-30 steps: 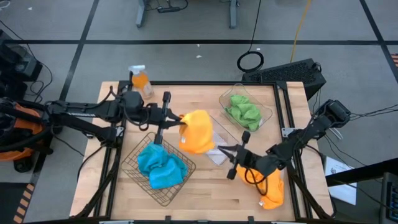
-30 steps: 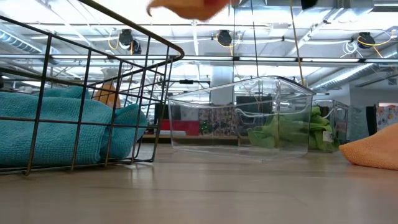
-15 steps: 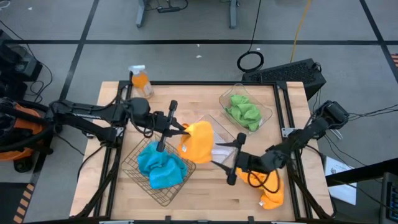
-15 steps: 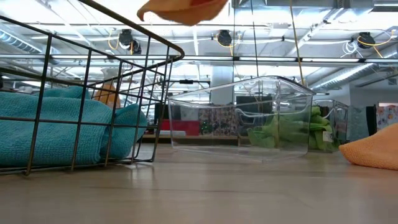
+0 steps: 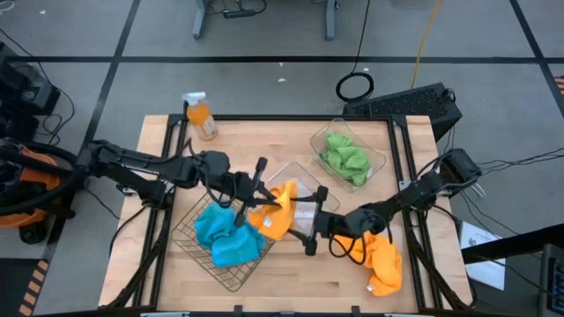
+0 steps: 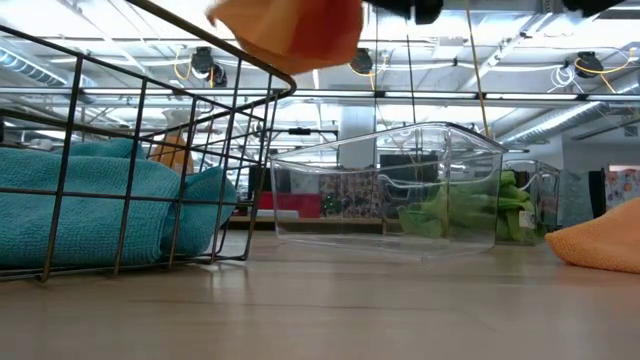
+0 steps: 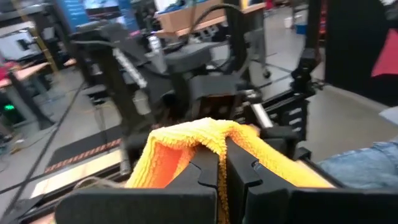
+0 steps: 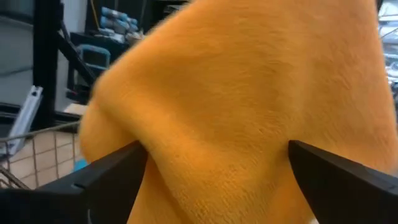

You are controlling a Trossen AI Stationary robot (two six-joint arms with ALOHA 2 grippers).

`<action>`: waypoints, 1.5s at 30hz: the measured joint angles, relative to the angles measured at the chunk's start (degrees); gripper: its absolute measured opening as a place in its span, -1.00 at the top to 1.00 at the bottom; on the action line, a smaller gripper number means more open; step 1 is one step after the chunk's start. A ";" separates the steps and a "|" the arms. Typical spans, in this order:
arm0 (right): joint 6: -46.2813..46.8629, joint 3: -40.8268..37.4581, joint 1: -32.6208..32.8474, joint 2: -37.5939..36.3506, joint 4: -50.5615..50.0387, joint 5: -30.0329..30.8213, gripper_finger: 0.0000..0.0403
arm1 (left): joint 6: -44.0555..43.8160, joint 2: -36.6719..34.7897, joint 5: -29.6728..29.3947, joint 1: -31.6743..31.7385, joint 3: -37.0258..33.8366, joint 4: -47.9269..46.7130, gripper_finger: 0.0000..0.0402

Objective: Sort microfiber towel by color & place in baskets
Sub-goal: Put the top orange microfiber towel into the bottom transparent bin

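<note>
No legible text, label, brand, number or sign appears in any view. The spray bottle [image 5: 201,115] at the table's [image 5: 264,132] far left corner carries a label, too small to read. A white sheet [image 5: 481,236] lying off the table's right edge bears dark print, not decipherable. Coloured panels in the room behind the table, seen in the low view, show no readable characters.
</note>
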 joint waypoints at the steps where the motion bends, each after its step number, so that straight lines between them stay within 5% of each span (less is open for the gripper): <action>1: 0.66 0.00 -0.62 0.27 0.13 -0.63 -0.89 | 0.00 0.45 0.74 -0.22 0.00 0.37 0.99; 8: 0.86 0.00 -3.10 1.32 3.98 -6.48 -0.85 | 0.02 3.71 1.61 -1.28 0.00 2.77 0.99; 12: 0.97 0.16 -3.70 1.41 4.99 -11.28 -0.64 | 0.02 4.70 1.61 -1.24 0.00 3.41 0.99; 23: 0.40 3.48 -3.63 1.39 -3.54 -12.44 0.90 | -4.43 2.19 0.74 -1.24 -0.02 2.04 0.92; 29: 0.80 3.48 -3.02 1.05 -4.52 -7.08 0.91 | -8.87 -3.21 -4.89 -1.24 -0.02 -5.52 0.74; 39: -0.86 3.45 1.38 -8.07 -18.10 12.86 0.97 | -10.88 -8.37 -18.75 -1.87 0.00 -24.19 0.33; 45: -0.48 3.45 4.42 -14.22 -21.93 13.31 0.98 | -12.15 -6.14 -20.47 -2.29 -0.76 -27.43 0.20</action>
